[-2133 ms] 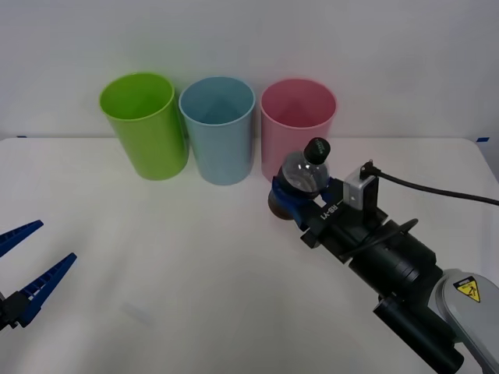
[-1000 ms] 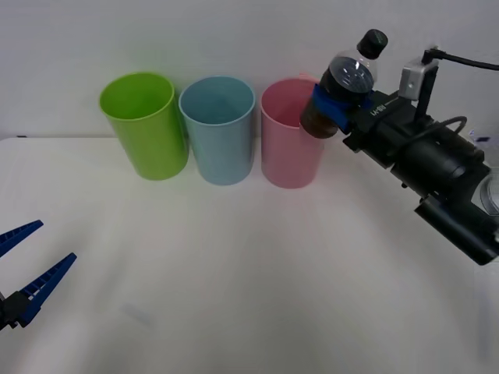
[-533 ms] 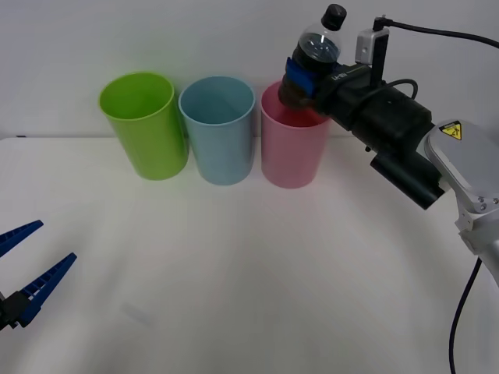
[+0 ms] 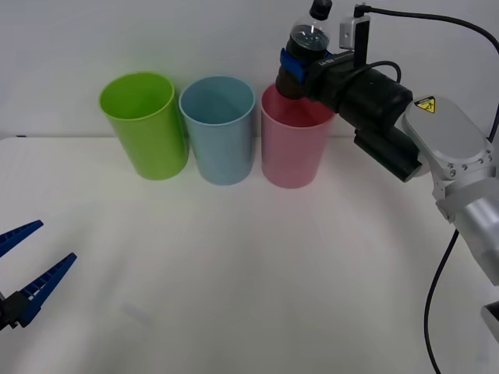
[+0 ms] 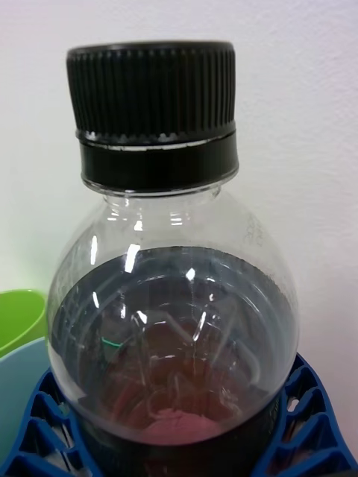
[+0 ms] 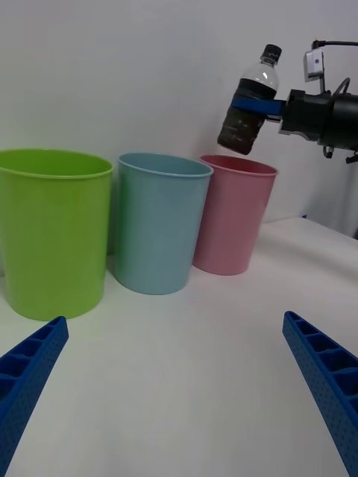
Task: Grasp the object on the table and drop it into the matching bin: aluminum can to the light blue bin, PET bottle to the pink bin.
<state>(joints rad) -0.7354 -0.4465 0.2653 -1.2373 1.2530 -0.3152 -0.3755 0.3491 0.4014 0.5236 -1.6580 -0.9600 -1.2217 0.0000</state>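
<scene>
Above the pink bin (image 4: 293, 144) we've got the PET bottle (image 4: 302, 56) lifted, right gripper (image 4: 295, 68) jaws clamped on it, release still left; left gripper (image 4: 30, 280) jaws apart over the tabletop (image 4: 234, 265).

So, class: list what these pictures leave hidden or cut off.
- Front view: the PET bottle's lower body, covered by the right claw.
- Front view: the pink bin's far rim, behind that claw.
- Right wrist view: the bottle's base, cut off by the edge.
</scene>
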